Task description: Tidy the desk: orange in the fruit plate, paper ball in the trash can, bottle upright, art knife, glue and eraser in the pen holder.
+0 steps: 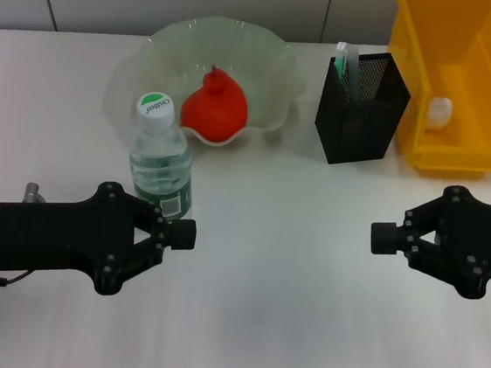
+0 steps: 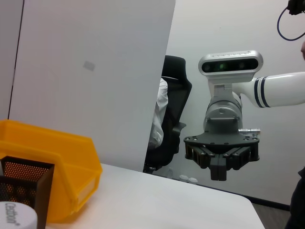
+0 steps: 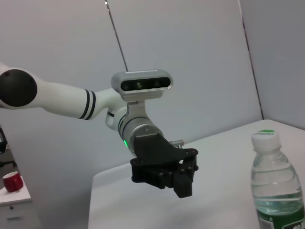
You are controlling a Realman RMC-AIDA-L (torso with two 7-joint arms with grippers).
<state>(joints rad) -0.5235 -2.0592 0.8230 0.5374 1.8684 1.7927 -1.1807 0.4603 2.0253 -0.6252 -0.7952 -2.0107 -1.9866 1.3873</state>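
Note:
A clear water bottle (image 1: 160, 162) with a white cap stands upright in front of the fruit plate (image 1: 275, 73). A red-orange fruit (image 1: 214, 106) lies in that pale green plate. The black mesh pen holder (image 1: 362, 104) holds a green and white stick (image 1: 344, 63); its other contents are hidden. A white paper ball (image 1: 438, 112) lies in the yellow bin (image 1: 462, 49). My left gripper (image 1: 186, 233) is shut and empty, just in front of and to the right of the bottle's base. My right gripper (image 1: 382, 238) is shut and empty, in front of the bin.
The bottle (image 3: 276, 186) and my left gripper (image 3: 183, 188) show in the right wrist view. The left wrist view shows my right gripper (image 2: 220, 172), the yellow bin (image 2: 47, 157) and the pen holder (image 2: 24, 186). White tabletop lies between the two grippers.

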